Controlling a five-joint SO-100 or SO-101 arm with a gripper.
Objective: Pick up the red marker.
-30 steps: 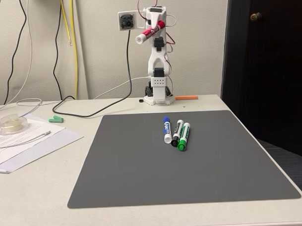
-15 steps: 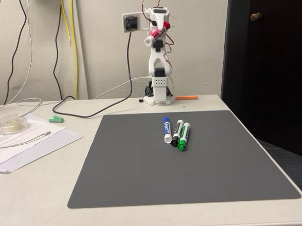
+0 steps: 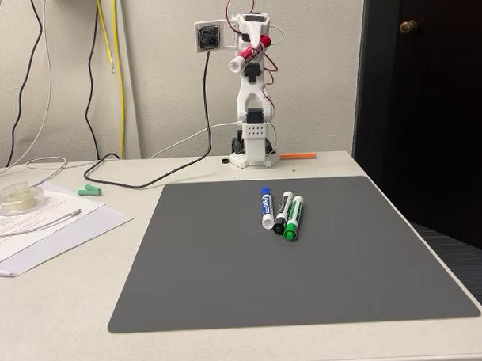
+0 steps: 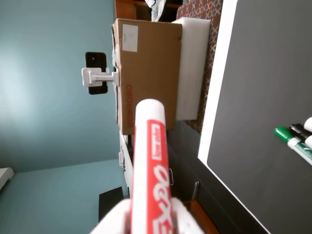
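The red marker (image 3: 248, 52) is held high above the table at the back, tilted with its white end down-left, in my gripper (image 3: 254, 46), which is shut on it. In the wrist view the red marker (image 4: 152, 161) runs up the middle of the picture from my blurred white fingertips (image 4: 183, 220) at the bottom, white end pointing away. The arm stands folded upright on its base (image 3: 254, 148).
A dark grey mat (image 3: 287, 250) covers the table's middle, carrying a blue-capped marker (image 3: 266, 206), a black-capped one (image 3: 282, 211) and a green-capped one (image 3: 293, 218) side by side. An orange stick (image 3: 298, 155) lies by the base. Papers (image 3: 45, 227) and cables sit at the left.
The gripper with the red marker has swung slightly right, so the marker's white end now sits closer to the arm. In the last half second almost nothing moved.
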